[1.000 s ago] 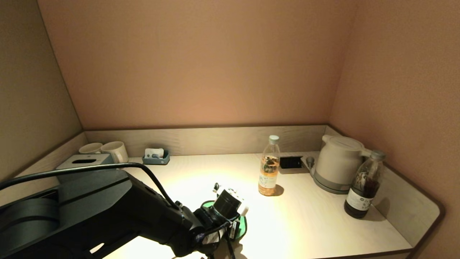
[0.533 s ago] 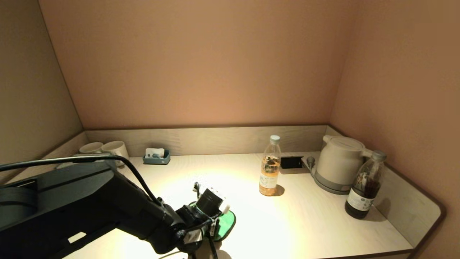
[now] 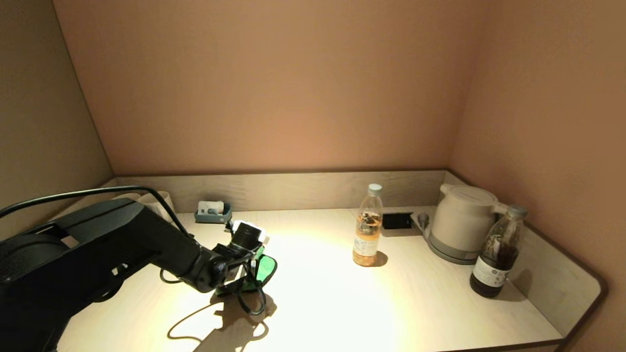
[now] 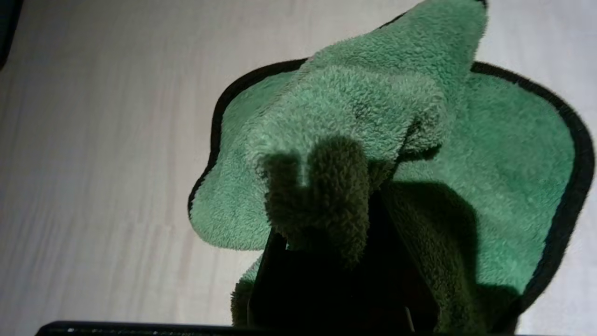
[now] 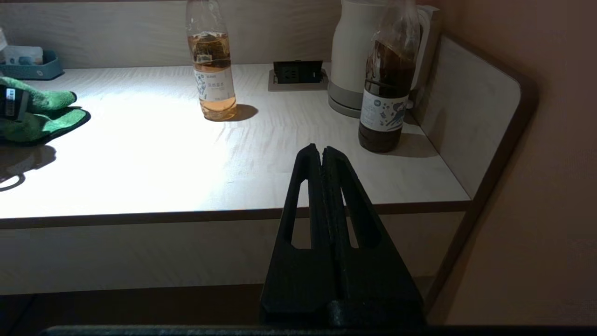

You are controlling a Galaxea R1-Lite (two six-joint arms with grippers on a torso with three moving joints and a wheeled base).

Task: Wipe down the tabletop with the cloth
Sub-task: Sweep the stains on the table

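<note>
The green cloth (image 3: 264, 268) with a black hem lies on the pale wooden tabletop (image 3: 318, 298), left of the middle. My left gripper (image 3: 252, 274) is shut on a bunched fold of the cloth (image 4: 354, 112) and presses it to the table; the rest spreads flat around the fingers. The fingers are mostly hidden by the cloth. The cloth also shows at the far left of the right wrist view (image 5: 42, 119). My right gripper (image 5: 322, 151) is shut and empty, parked by the table's front edge at the right.
A clear bottle of amber drink (image 3: 367, 227) stands mid-table. A white kettle (image 3: 459, 222) and a dark bottle (image 3: 494, 256) stand at the right. A socket plate (image 3: 395, 220), a small blue tray (image 3: 212, 213) and a cup (image 3: 159, 200) sit along the back.
My left gripper has dragged the cloth from the front middle of the table toward the back left, away from the amber bottle. The right arm has not moved.
</note>
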